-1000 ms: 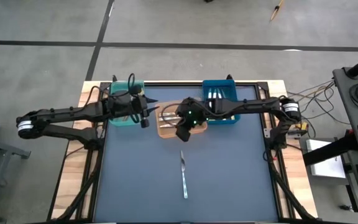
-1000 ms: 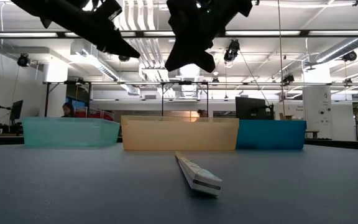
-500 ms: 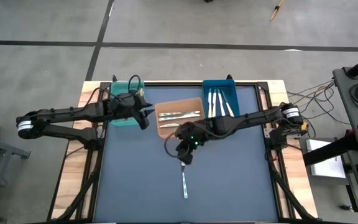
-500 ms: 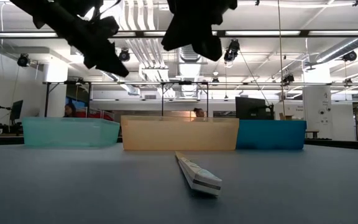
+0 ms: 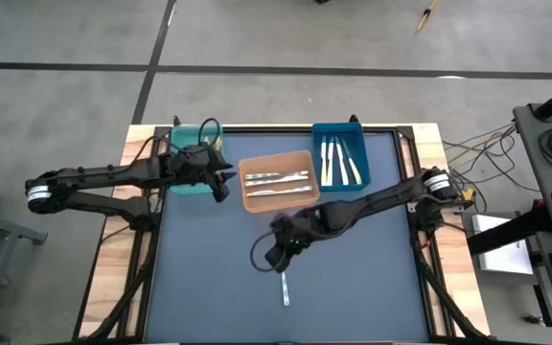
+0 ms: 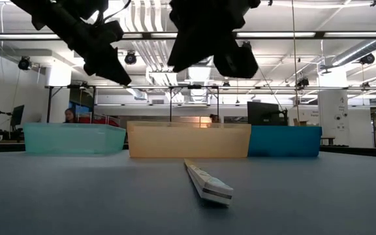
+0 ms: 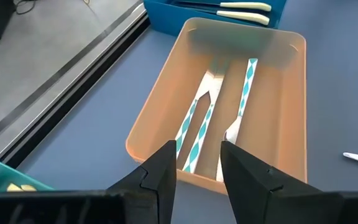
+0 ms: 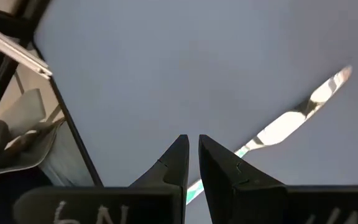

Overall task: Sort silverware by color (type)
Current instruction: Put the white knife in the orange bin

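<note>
One silver piece of silverware (image 5: 284,285) lies flat on the dark mat, alone, pointing toward the near edge; it also shows in the low view (image 6: 207,184) and the right wrist view (image 8: 291,121). My right gripper (image 5: 278,256) hangs shut well above its far end (image 8: 193,142), touching nothing. My left gripper (image 5: 222,186) hovers open and holding nothing between the teal bin (image 5: 184,185) and the orange bin (image 5: 278,199); it faces the orange bin (image 7: 197,149). Silver pieces (image 7: 194,134) lie in the orange bin, cream-handled ones (image 5: 338,161) in the blue bin (image 5: 341,184).
The three bins stand in a row along the mat's far edge: teal at the left, orange in the middle, blue at the right. The mat around the lone piece (image 5: 353,287) is bare. Wooden table strips (image 5: 113,259) flank the mat.
My right gripper has swung from over the orange bin toward the near edge and down a little, rolling as it went, and now hangs over the lone silver piece, still shut. My left gripper has tipped down and rolled beside the teal bin. The piece has not moved.
</note>
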Controlling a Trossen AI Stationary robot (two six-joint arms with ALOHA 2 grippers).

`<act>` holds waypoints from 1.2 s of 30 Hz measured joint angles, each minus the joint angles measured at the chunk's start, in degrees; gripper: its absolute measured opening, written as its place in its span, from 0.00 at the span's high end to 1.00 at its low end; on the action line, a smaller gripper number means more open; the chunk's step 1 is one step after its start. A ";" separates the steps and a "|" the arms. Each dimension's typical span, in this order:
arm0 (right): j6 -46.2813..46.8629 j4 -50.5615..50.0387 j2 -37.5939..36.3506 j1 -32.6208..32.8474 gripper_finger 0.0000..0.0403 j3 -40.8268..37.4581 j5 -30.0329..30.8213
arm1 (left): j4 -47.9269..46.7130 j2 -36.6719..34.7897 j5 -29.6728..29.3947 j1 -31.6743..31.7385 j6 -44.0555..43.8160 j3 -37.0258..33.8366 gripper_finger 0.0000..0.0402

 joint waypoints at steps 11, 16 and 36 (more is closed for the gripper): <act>13.87 -4.06 7.30 3.85 0.93 4.69 0.09 | 0.66 -0.78 5.34 -4.64 1.53 0.00 0.73; 17.93 -12.59 10.81 4.67 0.93 8.38 0.01 | 0.75 -1.90 5.42 -7.71 2.07 0.00 0.73; 18.70 -24.55 23.41 4.97 0.93 23.68 1.90 | 0.90 -2.80 5.39 -9.39 5.27 0.00 0.73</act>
